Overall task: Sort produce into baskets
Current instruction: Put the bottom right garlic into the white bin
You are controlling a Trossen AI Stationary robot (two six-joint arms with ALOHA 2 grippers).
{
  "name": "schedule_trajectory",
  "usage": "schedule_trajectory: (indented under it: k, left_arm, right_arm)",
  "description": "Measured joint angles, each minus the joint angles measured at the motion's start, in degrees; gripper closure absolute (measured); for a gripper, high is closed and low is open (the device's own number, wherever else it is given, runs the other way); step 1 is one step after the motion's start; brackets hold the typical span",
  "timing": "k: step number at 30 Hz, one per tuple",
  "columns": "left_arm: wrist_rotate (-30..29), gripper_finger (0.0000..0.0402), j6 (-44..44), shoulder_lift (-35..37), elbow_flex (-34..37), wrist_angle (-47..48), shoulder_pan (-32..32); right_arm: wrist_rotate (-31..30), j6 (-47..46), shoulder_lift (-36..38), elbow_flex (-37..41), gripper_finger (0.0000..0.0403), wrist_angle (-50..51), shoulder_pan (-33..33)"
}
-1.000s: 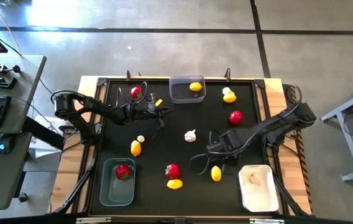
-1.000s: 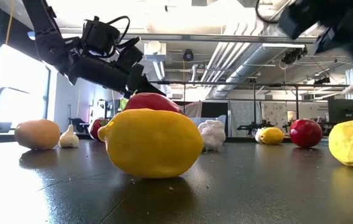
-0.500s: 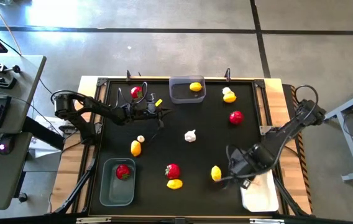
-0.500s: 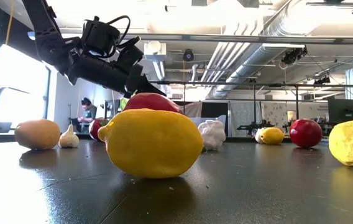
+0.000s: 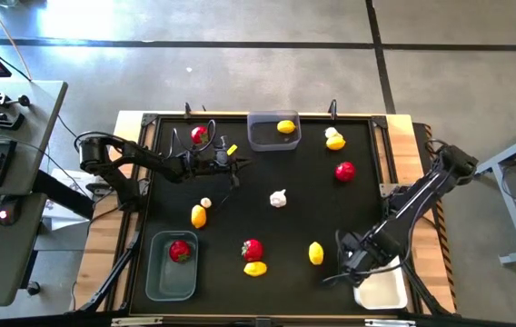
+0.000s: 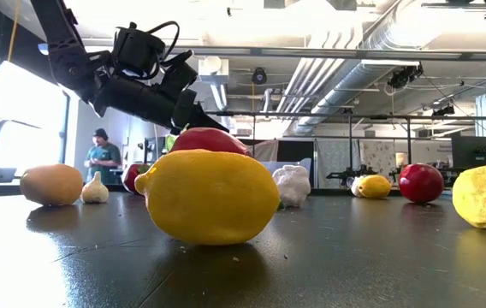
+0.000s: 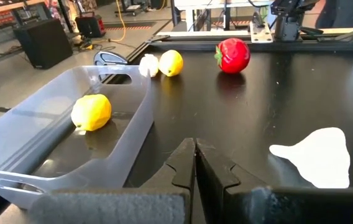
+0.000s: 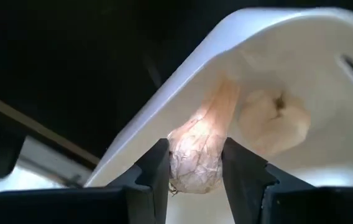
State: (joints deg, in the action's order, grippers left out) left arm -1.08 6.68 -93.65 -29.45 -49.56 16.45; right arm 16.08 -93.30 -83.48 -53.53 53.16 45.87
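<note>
Across the black table [image 5: 303, 182], seen from above, with twelve o'clock at the far edge:

Left arm reaching in from nine o'clock toward the centre. Left gripper [image 5: 232, 162] hanging above the mat around eleven o'clock, fingers [image 7: 186, 163] pressed fully together, holding nothing and touching nothing.

Right arm coming in from three o'clock and bending down to five o'clock. Right gripper [image 8: 195, 155] poised at the edge of the white bin [image 8: 301, 50], fingers [image 8: 243, 169] set narrow and clamped on either side of a garlic bulb [image 8: 196, 152]. Just beyond it, lying inside that bin, a second garlic bulb [image 8: 273, 121].

Three bins:
- White bin at five o'clock, partly hidden from above by the right gripper.
- Far grey bin [image 5: 262, 138] at twelve o'clock, with one lemon [image 5: 286, 127] inside.
- Near grey bin [image 5: 169, 277] at seven o'clock, with one red fruit [image 5: 180, 251] inside.

Loose on the mat:
- At eleven o'clock, a red piece [image 5: 200, 133], near the left gripper.
- At one o'clock, a yellow piece with a whitish one touching it [image 5: 334, 139].
- At two o'clock, another red fruit [image 5: 345, 170].
- Near the centre, a lone white bulb [image 5: 278, 198].
- At eight o'clock, a yellow oval [image 5: 199, 216] with a small bulb [image 5: 205, 203] just beside it.
- At six o'clock, a red one [image 5: 253, 248] touching a yellow one [image 5: 255, 268].
- Between that pair and the right gripper, one more yellow oval [image 5: 316, 253].
</note>
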Motion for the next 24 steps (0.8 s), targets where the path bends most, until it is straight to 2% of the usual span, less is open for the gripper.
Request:
schedule_trajectory:
  k: [12, 18, 24]
  left_arm:
    - [0.00, 0.0401, 4.40, -0.04, 0.00, -1.22, 0.00]
    - [0.00, 0.0401, 4.52, -0.04, -0.02, -1.44, 0.00]
    - [0.63, 0.0401, 4.88, -0.04, -0.02, -0.98, 0.00]
  right_arm:
    - [0.22, -2.59, 0.00, 2.83, 0.0291, 2.35, -0.11]
    - [0.48, -1.36, 0.04, 2.25, 0.0251, 3.66, -0.21]
    - [0.21, 1.23, 0.07, -1.98, 0.0222, 8.69, -0.49]
